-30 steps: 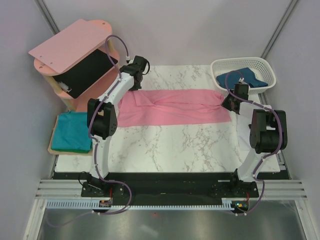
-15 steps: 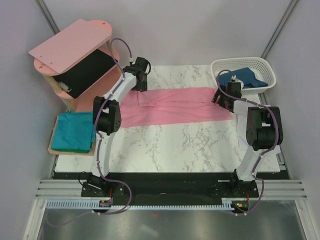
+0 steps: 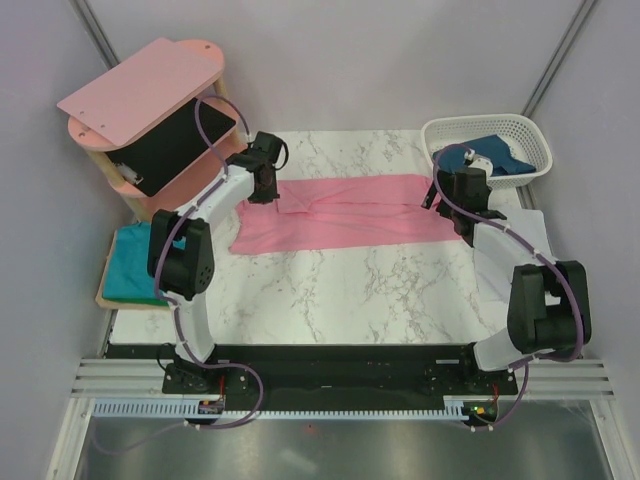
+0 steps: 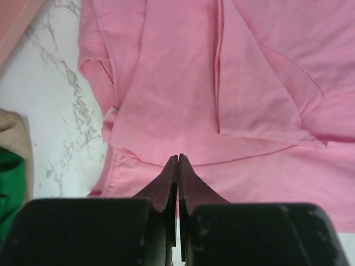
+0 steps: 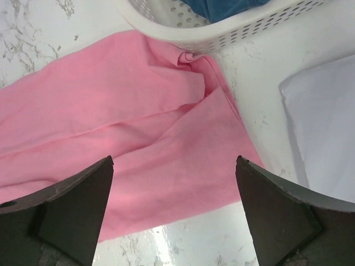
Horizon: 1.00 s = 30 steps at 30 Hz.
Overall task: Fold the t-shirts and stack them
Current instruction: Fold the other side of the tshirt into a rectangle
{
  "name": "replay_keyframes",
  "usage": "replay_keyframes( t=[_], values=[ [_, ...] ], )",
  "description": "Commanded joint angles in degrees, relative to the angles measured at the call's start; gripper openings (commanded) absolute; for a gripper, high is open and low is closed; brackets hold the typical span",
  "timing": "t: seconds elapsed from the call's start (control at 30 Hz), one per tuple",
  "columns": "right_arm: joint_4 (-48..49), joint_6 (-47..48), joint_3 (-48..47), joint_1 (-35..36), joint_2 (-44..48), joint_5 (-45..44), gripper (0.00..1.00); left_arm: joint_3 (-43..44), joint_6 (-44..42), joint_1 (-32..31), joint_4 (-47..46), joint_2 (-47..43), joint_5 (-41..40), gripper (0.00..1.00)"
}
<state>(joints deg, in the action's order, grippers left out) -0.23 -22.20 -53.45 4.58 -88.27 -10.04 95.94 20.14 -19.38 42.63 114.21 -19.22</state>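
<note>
My left claw (image 4: 177,160) has its fingers pressed together, tips held above the pink t-shirt (image 3: 350,210) near its left end. I cannot tell whether any cloth is caught between them. My right claw (image 5: 175,160) stands wide apart over the shirt's right end, holding nothing.

The shirt lies flat as a long band across the far half of the table (image 3: 350,290), with creases along its length. Its left edge stops just short of the shelf (image 3: 140,85), and bare marble shows between them. Its right corner runs up against the basket (image 3: 520,130), which blocks that side. Nearer to me, the marble in front of the shirt's long edge is open.

The dark blue t-shirt (image 3: 490,155) sits bunched in the basket. The teal t-shirt (image 3: 135,262) lies folded at the table's left edge, below the shelf. A white sheet (image 5: 327,122) lies just beside the shirt's right end.
</note>
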Motion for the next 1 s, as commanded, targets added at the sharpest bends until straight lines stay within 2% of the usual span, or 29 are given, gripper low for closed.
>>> replay_keyframes(
  t=[0.0, 0.17, 0.27, 0.4, 0.53, 0.97],
  values=[
    [0.41, 1.10, 2.73, 0.52, 5.03, -0.59, 0.98, -7.25, 4.20, 0.65, -10.28, -4.09, 8.66, 0.02],
    [-1.70, 1.80, 3.35, 0.52, 6.88, -0.77, 0.98, -9.80, 6.22, 1.62, -13.79, -1.45, 16.32, 0.02],
    [-2.14, 1.98, 3.70, 0.52, 7.41, -0.51, 0.98, -10.25, 6.40, 1.80, -14.94, -0.84, 17.20, 0.02],
    [-2.32, 1.98, 3.97, 0.52, 7.76, -0.41, 0.98, -9.72, 6.31, 2.15, -15.65, 0.13, 18.08, 0.07],
    [-2.41, 1.81, 4.06, 0.52, 7.50, -0.06, 0.98, -8.49, 5.96, 2.50, -15.65, 1.62, 18.08, 0.02],
    [-2.41, 1.89, 4.41, 0.61, 7.23, -0.42, 0.98, -5.42, 6.14, 3.03, -18.37, 5.84, 18.96, 0.02]
  ],
)
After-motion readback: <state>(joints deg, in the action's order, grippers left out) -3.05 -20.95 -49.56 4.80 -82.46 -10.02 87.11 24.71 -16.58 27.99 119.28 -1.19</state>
